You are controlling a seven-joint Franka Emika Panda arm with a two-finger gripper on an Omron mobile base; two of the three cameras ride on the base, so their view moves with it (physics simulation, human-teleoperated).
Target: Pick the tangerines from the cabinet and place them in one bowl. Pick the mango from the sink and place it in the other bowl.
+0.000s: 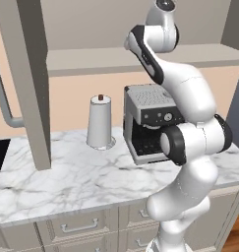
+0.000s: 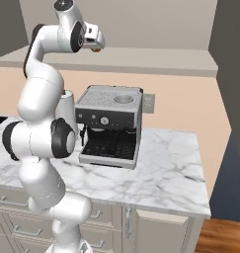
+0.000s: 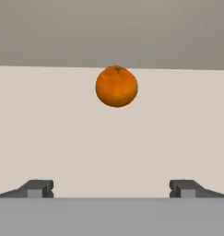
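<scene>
One tangerine (image 3: 116, 86), a small bright orange ball, rests on the pale inner shelf (image 3: 111, 138) of the cabinet, ahead of my gripper (image 3: 111, 189) and centred between its fingers. The gripper is open, with both dark fingertips (image 3: 37, 188) wide apart and nothing between them. In the right base view the raised hand (image 2: 92, 37) reaches toward the cabinet shelf (image 2: 151, 62), and a bit of the orange tangerine (image 2: 96, 49) shows just under it. The cabinet door (image 1: 27, 74) stands open at the left, with its curved bar handle (image 1: 4, 103). The bowls, mango and sink are out of view.
On the marble counter (image 1: 67, 182) below the shelf stand a silver coffee machine (image 2: 109, 126) and a white paper-towel roll (image 1: 100, 123). Drawers (image 1: 79, 227) run under the counter. The counter ends at the right (image 2: 203, 197), with wood floor beyond.
</scene>
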